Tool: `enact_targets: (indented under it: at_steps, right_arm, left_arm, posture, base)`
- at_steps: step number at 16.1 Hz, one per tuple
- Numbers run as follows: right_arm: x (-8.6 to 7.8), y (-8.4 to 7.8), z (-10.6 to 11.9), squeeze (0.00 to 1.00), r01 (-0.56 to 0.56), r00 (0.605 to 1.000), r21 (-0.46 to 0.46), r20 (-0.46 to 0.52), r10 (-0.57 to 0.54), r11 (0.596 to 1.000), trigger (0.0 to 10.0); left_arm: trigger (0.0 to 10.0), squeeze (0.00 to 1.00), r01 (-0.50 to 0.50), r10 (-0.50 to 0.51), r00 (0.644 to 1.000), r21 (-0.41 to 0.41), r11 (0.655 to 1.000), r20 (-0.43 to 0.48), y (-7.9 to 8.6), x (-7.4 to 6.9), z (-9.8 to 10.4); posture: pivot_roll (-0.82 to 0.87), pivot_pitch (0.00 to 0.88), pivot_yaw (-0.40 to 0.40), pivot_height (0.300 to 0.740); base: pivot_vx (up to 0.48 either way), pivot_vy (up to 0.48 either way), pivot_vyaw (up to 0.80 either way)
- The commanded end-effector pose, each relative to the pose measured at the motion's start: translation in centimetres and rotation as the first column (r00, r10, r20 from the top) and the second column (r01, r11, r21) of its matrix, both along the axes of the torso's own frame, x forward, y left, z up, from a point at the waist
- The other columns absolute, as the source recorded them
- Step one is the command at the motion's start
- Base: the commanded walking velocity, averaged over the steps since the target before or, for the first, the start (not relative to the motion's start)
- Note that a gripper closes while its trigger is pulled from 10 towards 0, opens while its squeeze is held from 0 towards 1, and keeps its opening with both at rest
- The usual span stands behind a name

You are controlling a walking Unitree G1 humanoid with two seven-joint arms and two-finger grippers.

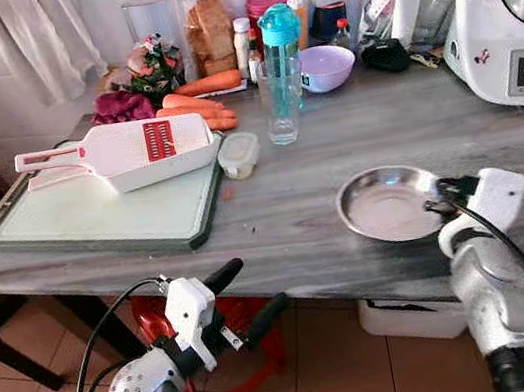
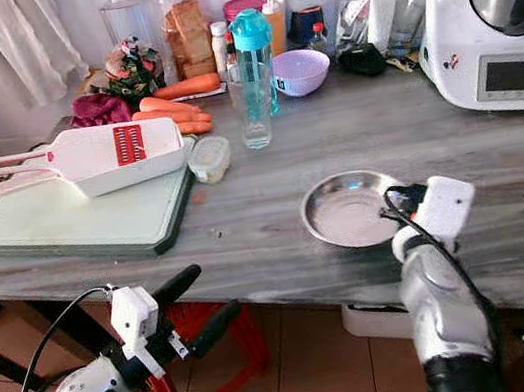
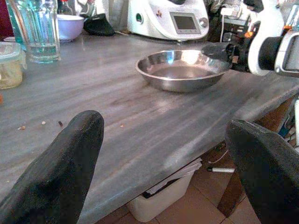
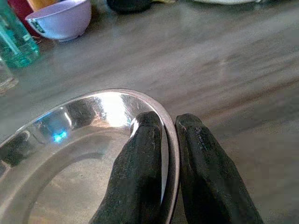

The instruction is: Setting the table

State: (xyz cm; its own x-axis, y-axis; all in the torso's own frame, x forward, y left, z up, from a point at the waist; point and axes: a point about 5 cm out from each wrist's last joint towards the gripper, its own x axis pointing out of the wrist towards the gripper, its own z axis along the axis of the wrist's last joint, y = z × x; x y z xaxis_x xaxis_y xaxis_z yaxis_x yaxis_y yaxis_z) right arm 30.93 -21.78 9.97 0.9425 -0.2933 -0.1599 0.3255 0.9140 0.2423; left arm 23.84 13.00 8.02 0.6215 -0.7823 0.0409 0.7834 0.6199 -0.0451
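Left gripper (image 1: pixel 249 295) hovers at the counter's front edge, fingers spread wide, holding nothing. Up on the counter (image 1: pixel 354 139), a cutting board (image 1: pixel 94 221) sits at the left end with a white slicer (image 1: pixel 123 154) lying lengthwise across it; a glass (image 1: pixel 281 101) stands behind mid-counter. The steel plate (image 1: pixel 385 205) lies flat, upright, near the front edge. Right gripper (image 4: pixel 168 140) pinches its right rim, one finger inside, one outside, seemingly clamped tight.
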Motion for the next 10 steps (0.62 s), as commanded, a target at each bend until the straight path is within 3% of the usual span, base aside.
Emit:
enact_targets:
  at_steps: [1, 7, 9, 10]
  right_arm:
    - [0.4, 0.5, 0.1, 0.00, -0.021, 1.000, 0.008, 0.000, 0.021, 1.000, 10.0]
    - [0.5, 1.6, -0.7, 0.00, -0.079, 0.997, 0.036, -0.026, 0.079, 0.996, 10.0]
    - [0.2, 1.4, -1.0, 0.05, -0.071, 0.997, 0.038, -0.036, 0.072, 0.997, 10.0]
    - [0.3, 1.6, -0.9, 1.00, -0.089, 0.996, 0.047, -0.022, 0.091, 0.995, 10.0]
  left_arm:
    - [10.0, 0.00, 0.012, -0.012, 1.000, 0.011, 1.000, 0.018, -0.1, 0.2, 0.5]
    - [10.0, 0.00, 0.018, -0.018, 1.000, 0.007, 1.000, 0.019, -0.2, 0.4, 0.9]
    - [10.0, 0.00, 0.018, -0.018, 1.000, 0.008, 1.000, 0.020, -0.3, 0.4, 1.0]
    - [10.0, 0.00, 0.020, -0.020, 1.000, 0.006, 1.000, 0.018, -0.4, 0.5, 1.0]
  posture:
    - [0.07, 0.006, 0.002, 0.740]
    - [0.06, 0.005, 0.010, 0.740]
    - [0.06, 0.005, 0.011, 0.740]
    - [0.06, 0.003, 0.015, 0.740]
  base:
    - [0.000, 0.000, 0.00]
    - [0.000, 0.000, 0.00]
    - [0.000, 0.000, 0.00]
    - [0.000, 0.000, 0.00]
